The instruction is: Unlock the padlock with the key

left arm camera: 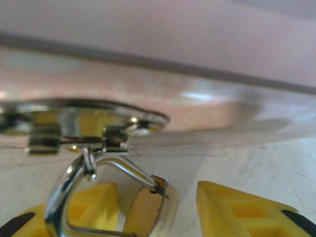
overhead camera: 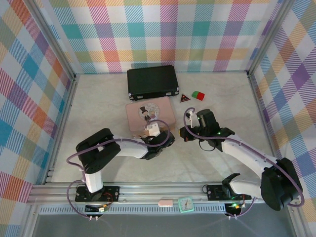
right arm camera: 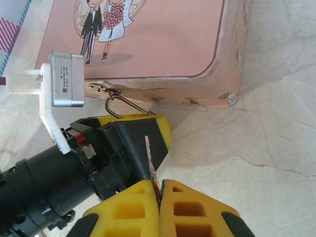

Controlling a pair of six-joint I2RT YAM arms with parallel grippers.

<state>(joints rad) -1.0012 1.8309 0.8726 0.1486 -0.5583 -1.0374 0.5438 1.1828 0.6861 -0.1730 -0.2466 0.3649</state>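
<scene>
The left claw (left arm camera: 157,192) stands parted around the padlock (left arm camera: 146,212) — its shackle hooked through the clasp (left arm camera: 84,123) of the pink box (right arm camera: 163,44) — while the right claw (right arm camera: 159,186) pinches the key (right arm camera: 148,158), blade aimed at the left claw.

Brass padlock (left arm camera: 143,210) hangs tilted by its silver shackle; slim key (right arm camera: 148,154) stands upright
</scene>
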